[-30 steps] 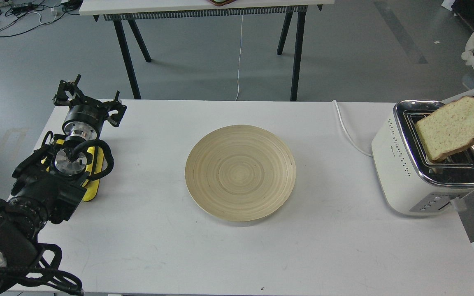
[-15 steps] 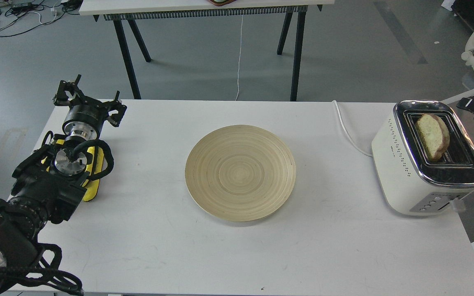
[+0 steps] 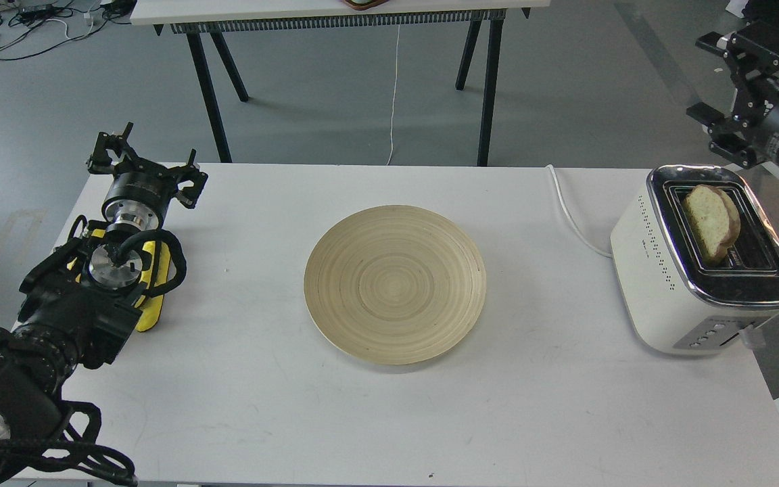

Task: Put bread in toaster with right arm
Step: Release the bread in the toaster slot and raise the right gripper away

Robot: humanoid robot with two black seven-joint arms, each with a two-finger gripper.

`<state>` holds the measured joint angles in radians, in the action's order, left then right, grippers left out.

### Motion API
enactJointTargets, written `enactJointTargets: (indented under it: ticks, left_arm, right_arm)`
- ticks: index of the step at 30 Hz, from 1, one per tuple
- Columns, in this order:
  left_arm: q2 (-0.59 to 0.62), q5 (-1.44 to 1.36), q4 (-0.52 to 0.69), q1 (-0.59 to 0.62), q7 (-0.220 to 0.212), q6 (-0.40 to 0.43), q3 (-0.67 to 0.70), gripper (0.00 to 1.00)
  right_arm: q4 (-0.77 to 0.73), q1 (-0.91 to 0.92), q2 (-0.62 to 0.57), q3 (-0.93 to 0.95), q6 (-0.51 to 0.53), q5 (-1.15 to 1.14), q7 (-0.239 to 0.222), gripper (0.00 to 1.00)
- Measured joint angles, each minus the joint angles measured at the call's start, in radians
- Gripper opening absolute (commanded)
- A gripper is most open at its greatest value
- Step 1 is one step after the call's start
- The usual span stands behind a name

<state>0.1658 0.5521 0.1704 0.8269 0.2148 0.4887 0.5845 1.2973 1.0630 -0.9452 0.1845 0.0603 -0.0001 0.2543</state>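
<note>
The bread [image 3: 711, 220] stands on edge in the left slot of the cream-white toaster [image 3: 640, 270] at the table's right end, its rounded top sticking out above the chrome top. My right gripper [image 3: 724, 88] is open and empty, up and to the right of the toaster, well clear of the bread. My left gripper [image 3: 146, 161] is held above the table's far left edge, its fingers spread apart and holding nothing.
A round wooden plate [image 3: 395, 284] sits empty in the middle of the white table [image 3: 565, 419]. The toaster's white cord [image 3: 569, 210] runs off the back edge. A second table [image 3: 335, 10] stands behind, across the grey floor.
The right gripper let go of the bread, which dropped from tilted above the toaster into the slot. The gripper then opened and rose up and away. The left arm has not moved.
</note>
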Motion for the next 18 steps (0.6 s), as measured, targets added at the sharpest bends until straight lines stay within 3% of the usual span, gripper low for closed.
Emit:
enactJointTargets:
  ticks: [3, 7, 12, 18]
  left_arm:
    - [0.0, 0.0, 0.0, 0.0, 0.0, 0.0, 0.0, 1.0]
    - [0.0, 0.0, 0.0, 0.0, 0.0, 0.0, 0.0, 1.0]
    - [0.0, 0.0, 0.0, 0.0, 0.0, 0.0, 0.0, 1.0]
    - [0.0, 0.0, 0.0, 0.0, 0.0, 0.0, 0.0, 1.0]
  right_arm:
    - [-0.108, -0.047, 0.158, 0.009, 0.032, 0.139, 0.095, 0.99]
    - [-0.261, -0.157, 0.361, 0.087, 0.18, 0.181, 0.183, 0.99]
    - [-0.429, -0.341, 0.54, 0.317, 0.385, 0.184, 0.205, 0.99]
    - [-0.514, -0.415, 0.643, 0.423, 0.428, 0.18, 0.203, 0.99]
